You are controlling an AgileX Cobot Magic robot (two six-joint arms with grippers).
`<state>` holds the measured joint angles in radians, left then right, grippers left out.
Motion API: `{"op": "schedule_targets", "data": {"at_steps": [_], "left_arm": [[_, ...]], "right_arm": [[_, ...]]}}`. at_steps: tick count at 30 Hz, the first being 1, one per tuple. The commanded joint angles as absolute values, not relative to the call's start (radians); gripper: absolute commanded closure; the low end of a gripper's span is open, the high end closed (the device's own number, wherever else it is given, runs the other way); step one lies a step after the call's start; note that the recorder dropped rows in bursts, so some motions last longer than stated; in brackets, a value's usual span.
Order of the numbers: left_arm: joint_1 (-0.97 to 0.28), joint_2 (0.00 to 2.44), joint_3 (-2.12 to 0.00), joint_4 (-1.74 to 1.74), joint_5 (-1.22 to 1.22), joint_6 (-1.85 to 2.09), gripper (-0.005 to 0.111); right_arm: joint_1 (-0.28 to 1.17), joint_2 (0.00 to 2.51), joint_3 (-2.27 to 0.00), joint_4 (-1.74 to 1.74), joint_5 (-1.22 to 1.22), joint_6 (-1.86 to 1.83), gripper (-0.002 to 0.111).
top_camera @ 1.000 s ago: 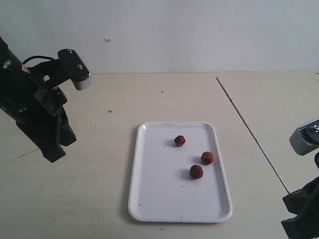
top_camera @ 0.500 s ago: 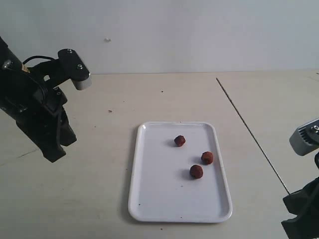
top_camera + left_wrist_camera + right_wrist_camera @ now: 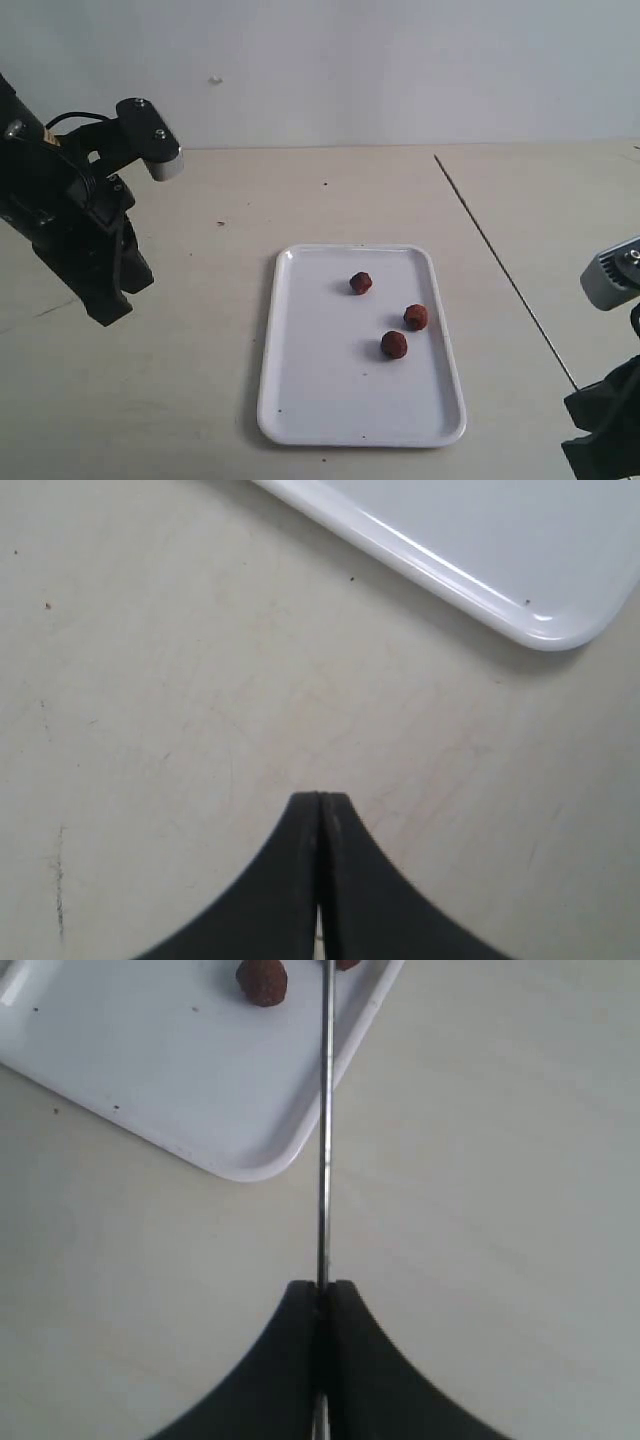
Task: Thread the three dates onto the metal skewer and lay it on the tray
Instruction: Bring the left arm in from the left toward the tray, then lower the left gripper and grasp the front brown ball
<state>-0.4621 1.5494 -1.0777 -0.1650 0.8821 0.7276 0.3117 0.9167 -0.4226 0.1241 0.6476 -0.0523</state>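
Dates (image 3: 416, 317) loose on tray (image 3: 300, 400), right claw (image 3: 320, 1285) clamped on skewer (image 3: 323, 1140), left claw (image 3: 319, 798) together

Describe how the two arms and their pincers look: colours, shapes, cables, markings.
Both arms are matte black and boxy. The left arm carries a looped black cable and a black bracket ending in a white cap. The right arm bears a light grey box. The left pincer and right pincer have smooth black fingers curving to narrow tips. No markings visible.
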Motion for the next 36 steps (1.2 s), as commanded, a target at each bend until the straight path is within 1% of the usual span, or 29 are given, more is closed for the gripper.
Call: {"op": "schedule_targets", "data": {"at_steps": [1, 10, 15, 18, 21, 23, 27, 30, 33, 36], "left_arm": [[-0.467, 1.548, -1.085, -0.2, 0.869, 0.73, 0.107], [-0.474, 1.555, -1.085, -0.438, 0.826, 0.758, 0.107], [-0.552, 1.61, -1.085, -0.422, 0.784, 0.803, 0.107], [-0.595, 1.662, -1.102, -0.417, 0.73, 0.681, 0.107], [-0.621, 1.726, -1.16, -0.406, 0.745, 0.541, 0.106], [-0.637, 1.762, -1.206, -0.395, 0.777, 0.511, 0.101], [-0.689, 1.831, -1.288, -0.393, 0.81, 0.453, 0.083], [-0.727, 1.882, -1.341, -0.363, 0.808, 0.427, 0.073], [-0.758, 1.937, -1.38, -0.348, 0.808, 0.401, 0.067], [-0.78, 1.988, -1.421, -0.324, 0.808, 0.372, 0.064]], "right_arm": [[0.306, 0.909, -0.43, 0.13, 0.637, -0.051, 0.108], [0.306, 0.909, -0.43, 0.125, 0.637, -0.051, 0.108], [0.306, 0.909, -0.43, 0.123, 0.636, -0.051, 0.108], [0.306, 0.909, -0.43, 0.116, 0.641, -0.051, 0.108], [0.306, 0.909, -0.43, 0.087, 0.659, -0.012, 0.108], [0.306, 0.909, -0.43, 0.069, 0.668, 0.009, 0.108], [0.306, 0.909, -0.436, 0.065, 0.692, 0.009, 0.108], [0.306, 0.909, -0.446, 0.028, 0.708, 0.027, 0.108], [0.306, 0.909, -0.446, -0.023, 0.708, 0.087, 0.108], [0.306, 0.909, -0.45, -0.041, 0.71, 0.102, 0.108]]}}
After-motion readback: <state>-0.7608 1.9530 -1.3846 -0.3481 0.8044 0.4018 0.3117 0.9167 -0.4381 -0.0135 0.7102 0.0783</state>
